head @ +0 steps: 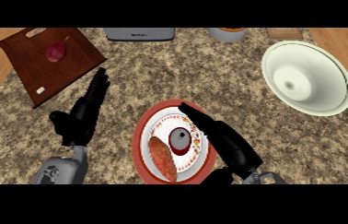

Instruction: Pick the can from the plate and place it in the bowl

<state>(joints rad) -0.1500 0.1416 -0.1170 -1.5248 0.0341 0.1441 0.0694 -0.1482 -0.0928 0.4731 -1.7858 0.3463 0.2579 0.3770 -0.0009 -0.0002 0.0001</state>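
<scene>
A dark red can [180, 142] with a grey top stands upright on a red-rimmed plate [141, 140] with a patterned white centre, low in the middle of the head view. Beside the can on the plate lies an orange-brown sweet potato [163, 158]. My right hand [228, 142] reaches over the plate's right side with its fingers straight, just right of the can, not closed on it. The white bowl [306, 78] sits at the right edge of the counter. My left hand [85, 110] is open, fingers up, left of the plate.
A brown cutting board [41, 61] with a dark red fruit [55, 51] lies at the top left. A grey appliance [139, 33] and a small pot [228, 33] stand along the back edge. Bare granite counter lies between the plate and the bowl.
</scene>
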